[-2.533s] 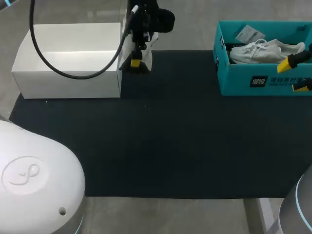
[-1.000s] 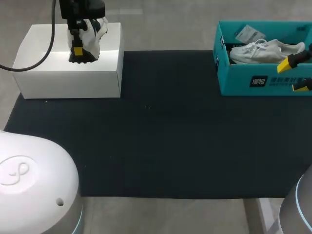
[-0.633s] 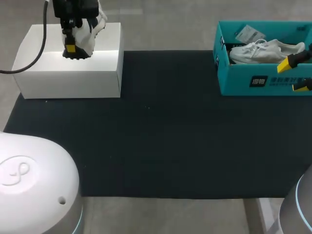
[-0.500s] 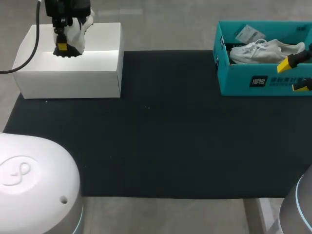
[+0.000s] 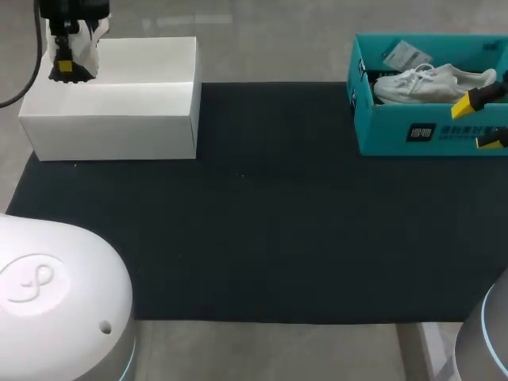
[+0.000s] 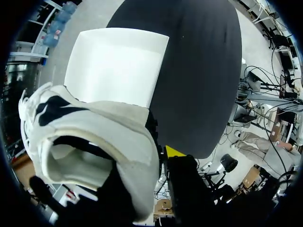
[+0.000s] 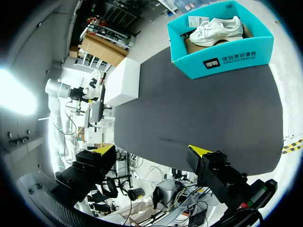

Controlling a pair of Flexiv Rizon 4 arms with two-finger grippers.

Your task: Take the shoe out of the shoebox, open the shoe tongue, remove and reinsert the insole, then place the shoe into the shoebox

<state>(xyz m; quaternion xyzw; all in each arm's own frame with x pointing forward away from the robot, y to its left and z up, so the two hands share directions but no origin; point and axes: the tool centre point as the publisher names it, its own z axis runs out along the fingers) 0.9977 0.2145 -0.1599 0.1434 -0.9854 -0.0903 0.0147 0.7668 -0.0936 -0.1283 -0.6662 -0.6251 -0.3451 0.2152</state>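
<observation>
My left gripper [image 5: 65, 68] hangs over the far left corner of the white shoebox [image 5: 111, 123], shut on a white shoe with black patches [image 5: 90, 49]. In the left wrist view that shoe [image 6: 90, 137] fills the space at the gripper [image 6: 152, 157], held by its heel collar with the opening facing the camera; one finger is hidden behind it. The white shoebox [image 6: 118, 61] lies ahead of it. My right gripper [image 5: 482, 121] stands open at the near side of a teal shoebox [image 5: 436, 131] that holds another white shoe [image 5: 432, 82].
A black mat [image 5: 278, 206] covers the table between the two boxes. In the right wrist view the open gripper [image 7: 150, 151] looks across the mat at the teal shoebox [image 7: 227, 54] with its shoe [image 7: 215, 28] and a paper tag [image 7: 196, 20].
My left arm has carried the shoe leftward, from beside the white box's right end across it to its far left corner. The right arm has not moved.
</observation>
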